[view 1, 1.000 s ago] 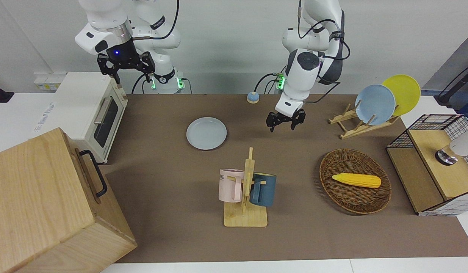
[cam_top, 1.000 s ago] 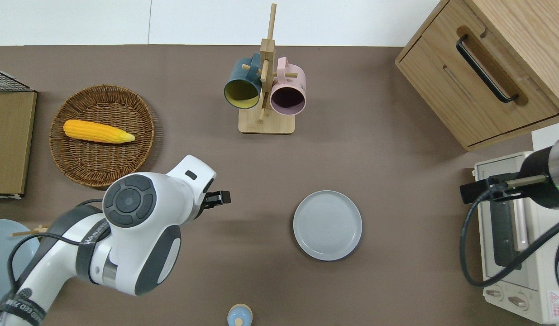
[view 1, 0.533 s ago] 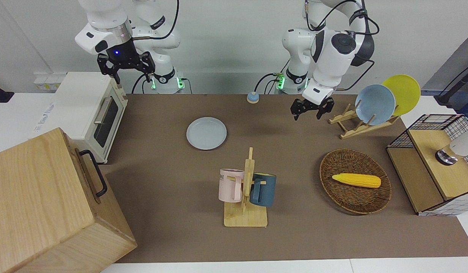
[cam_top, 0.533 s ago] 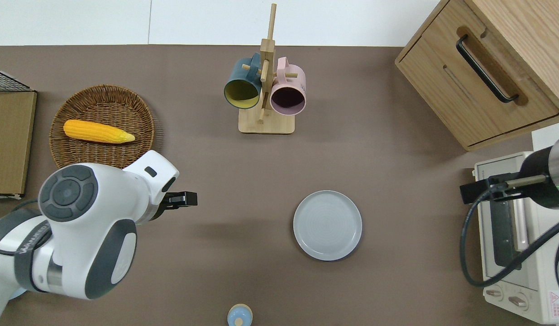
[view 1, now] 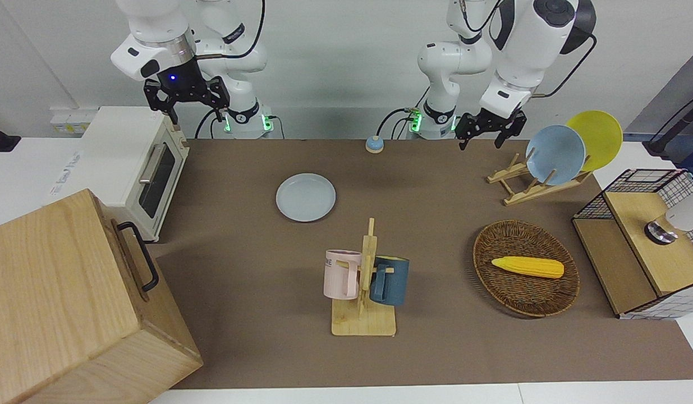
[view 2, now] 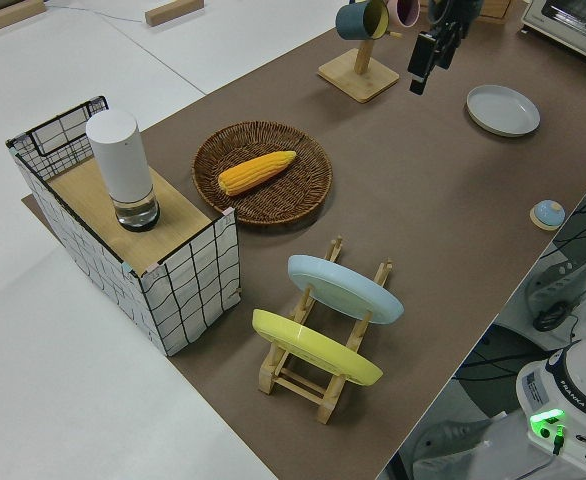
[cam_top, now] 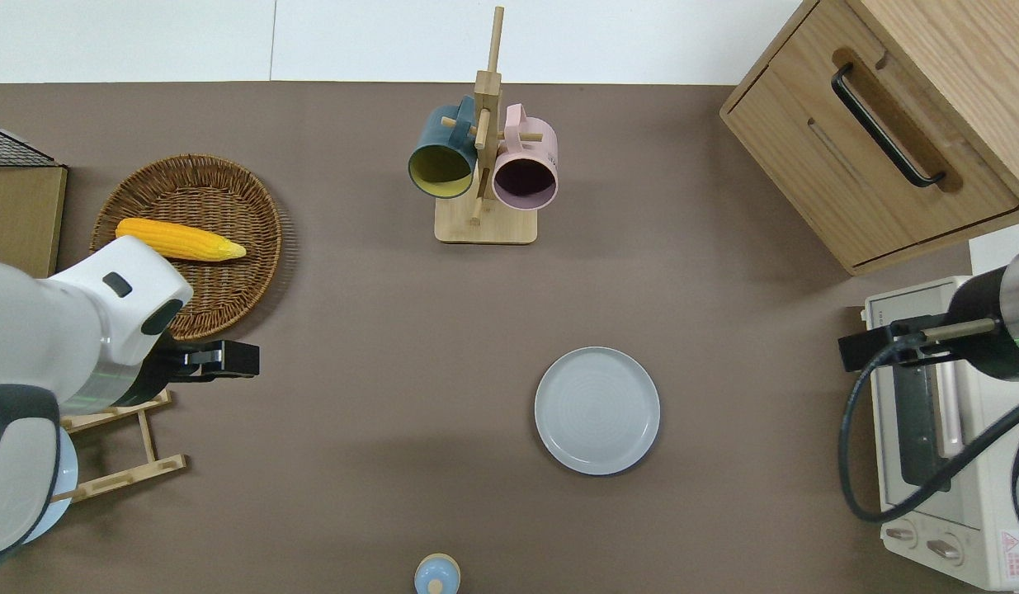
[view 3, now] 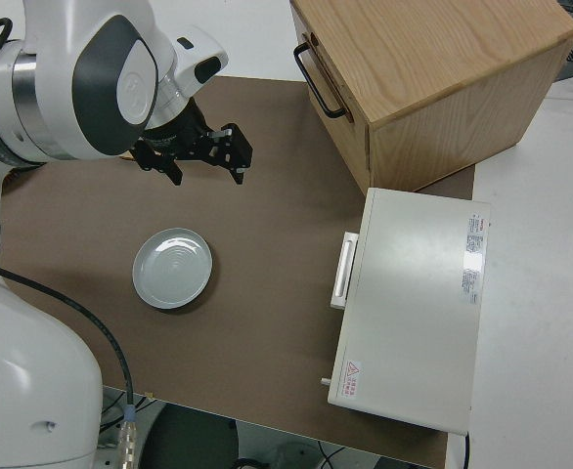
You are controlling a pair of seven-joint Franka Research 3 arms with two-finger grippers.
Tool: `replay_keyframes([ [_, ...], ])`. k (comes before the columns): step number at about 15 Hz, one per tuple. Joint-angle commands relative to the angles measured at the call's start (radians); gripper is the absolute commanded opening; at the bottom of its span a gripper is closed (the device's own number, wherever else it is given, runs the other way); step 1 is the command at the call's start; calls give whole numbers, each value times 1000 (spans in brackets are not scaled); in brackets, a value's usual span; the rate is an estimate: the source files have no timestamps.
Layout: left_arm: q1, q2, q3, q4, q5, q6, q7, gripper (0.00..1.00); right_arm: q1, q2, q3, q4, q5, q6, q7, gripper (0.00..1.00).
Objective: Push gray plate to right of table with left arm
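Closest to the robots, a small blue dome-shaped button (view 1: 374, 144) sits at the bench's edge, roughly midway between the two arm bases. The right arm is parked, its tool (view 1: 186, 101) spread open and empty.

The white left arm (view 1: 526, 39) is raised, and its black two-finger tool (cam_top: 228, 359) hangs in the air over bare brown covering, well clear of the round brown wicker basket (cam_top: 261, 272) and next to the slatted wooden plate rack (cam_top: 138, 462). The fingers stand apart and hold nothing. On that rack a sky-blue plate (view 1: 555, 154) and a yellow plate (view 1: 599, 134) lean on edge.

The round pale gray plate (cam_top: 597, 410) lies flat on the large brown bench (view 1: 239, 252), toward the right arm's end from the middle and well apart from the left tool. Nothing touches it. Past it, at the right arm's end, stands a cream toaster oven (view 1: 138, 168).

Farther from the robots than the tool, the wicker basket holds a yellow corn cob (view 1: 527, 267) lying on its side. About mid-bench, farther out than the gray plate, a wooden mug stand (view 1: 364, 314) carries a pink mug (view 1: 340, 274) and a dark blue mug (view 1: 390, 280) on its pegs.

At the right arm's end, farthest out, sits a big light wooden box with a black handle (view 1: 71, 303). At the left arm's end stands a black wire crate with a wooden top (view 1: 649, 247), and on it a white cylinder (view 2: 121, 168).
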Motion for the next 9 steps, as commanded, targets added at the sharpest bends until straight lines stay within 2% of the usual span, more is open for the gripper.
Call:
replay_keyframes([
  [1, -1, -61, 9, 0, 22, -68, 6, 993, -24, -9, 19, 0, -8, -14, -8, 996],
  [5, 0, -69, 12, 95, 19, -166, -2, 993, -24, -9, 19, 0, -8, -14, -8, 996],
  [7, 0, -69, 28, 126, 9, -166, -3, 993, -24, -9, 19, 0, -8, -14, -8, 996],
  [9, -1, -64, 22, 155, 12, -165, -6, 993, -24, -9, 19, 0, -8, -14, -8, 996],
])
